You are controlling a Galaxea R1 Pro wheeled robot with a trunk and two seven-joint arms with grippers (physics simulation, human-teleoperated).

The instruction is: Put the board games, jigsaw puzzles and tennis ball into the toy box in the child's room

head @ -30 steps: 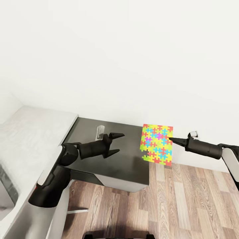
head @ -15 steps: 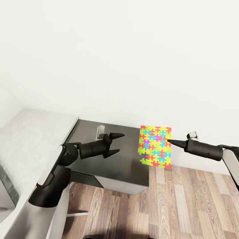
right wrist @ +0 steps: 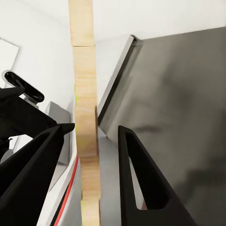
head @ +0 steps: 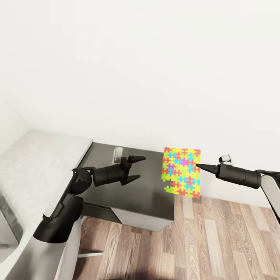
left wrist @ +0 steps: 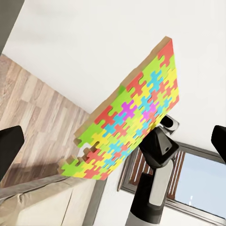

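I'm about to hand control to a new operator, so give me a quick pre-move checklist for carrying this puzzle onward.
1. Right pincer shut on the jigsaw puzzle: ok; the right wrist view shows the sheet's edge between the fingers.
2. Puzzle lifted off the dark table section: ok, held upright in the air.
3. Left pincer free: ok, open and holding nothing.
4. Left pincer apart from the puzzle: ok, a gap shows.
5. Toy box in sight: not ok.
6. Grip firm enough for travel: cannot tell.
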